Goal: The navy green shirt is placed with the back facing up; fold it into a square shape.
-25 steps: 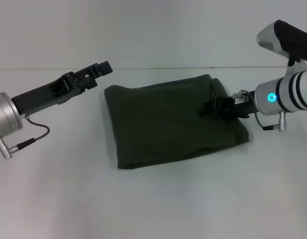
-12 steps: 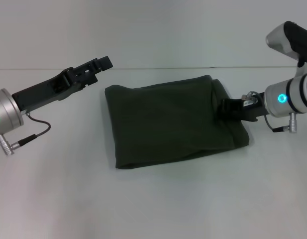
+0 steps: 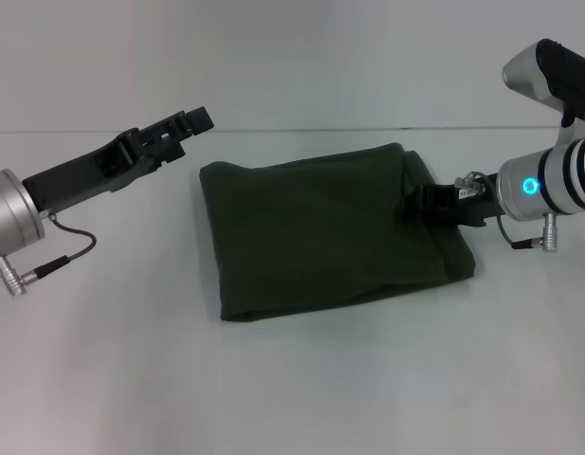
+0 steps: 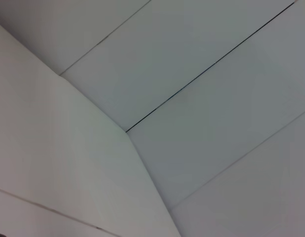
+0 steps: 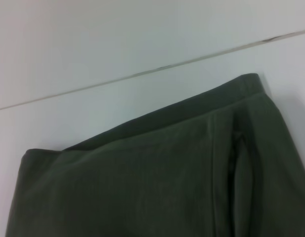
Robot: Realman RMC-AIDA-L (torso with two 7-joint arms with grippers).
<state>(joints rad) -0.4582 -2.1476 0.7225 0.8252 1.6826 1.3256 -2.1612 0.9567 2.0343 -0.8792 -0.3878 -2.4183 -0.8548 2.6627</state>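
the navy green shirt [image 3: 330, 230] is seen folded into a rough four-sided packet, lying flat on the white worktop [image 3: 292, 379] at the centre of the head view. its plain side is turned up, and no lettering is shown. the edge toward 9 o'clock is fairly straight, the edge toward 6 o'clock slopes upward to the 3 o'clock side, and a softer, rounded fold is formed at the 3 o'clock end. in the right wrist view the shirt [image 5: 157, 177] is shown close up, with a thick folded hem along its far edge and a vertical crease near one corner, against the pale worktop [image 5: 93, 49].

the right gripper [image 3: 417, 202] is held at 3 o'clock of the shirt, its dark tip set over the cloth's 3 o'clock edge; whether the fingers are parted or closed, and whether any cloth is pinched, cannot be told.

the left gripper [image 3: 190, 126] is held above the worktop at about 10 o'clock of the shirt, apart from the cloth, with nothing in it; how far it is spread cannot be told. only pale flat panels with thin dark seams are shown in the left wrist view.
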